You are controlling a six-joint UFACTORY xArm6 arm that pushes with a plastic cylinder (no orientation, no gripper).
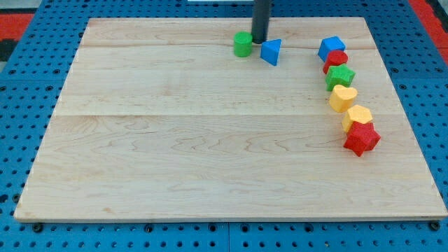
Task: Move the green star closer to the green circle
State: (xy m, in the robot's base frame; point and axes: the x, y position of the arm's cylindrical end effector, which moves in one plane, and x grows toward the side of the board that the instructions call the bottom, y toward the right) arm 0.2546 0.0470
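While the green star (340,76) sits well off to the right in the far half of the wooden board (210,140), my tip (260,41) is down near the far edge, planted between the green circle (243,44) and the blue triangle (271,51). It stands just beside the green circle, on that block's right, and close to the triangle's far left corner; whether it touches either one I cannot tell. The star is well apart from my tip, to the right and a little nearer.

As for jaws, there are none: the arm ends in a plain dark rod, so nothing opens, closes or grips. The rod stands upright, dropping from the view's top straight to the board, and only its lower stretch shows.

The star lies third in a curved line of six blocks down the right side. From far to near these are a blue cube (331,47), a red circle (336,60), the green star, a yellow heart (343,98), a yellow hexagon (357,117) and a red star (361,138), each touching or just beside the next.

By count: eight blocks. Two are green, two blue, two red and two yellow.
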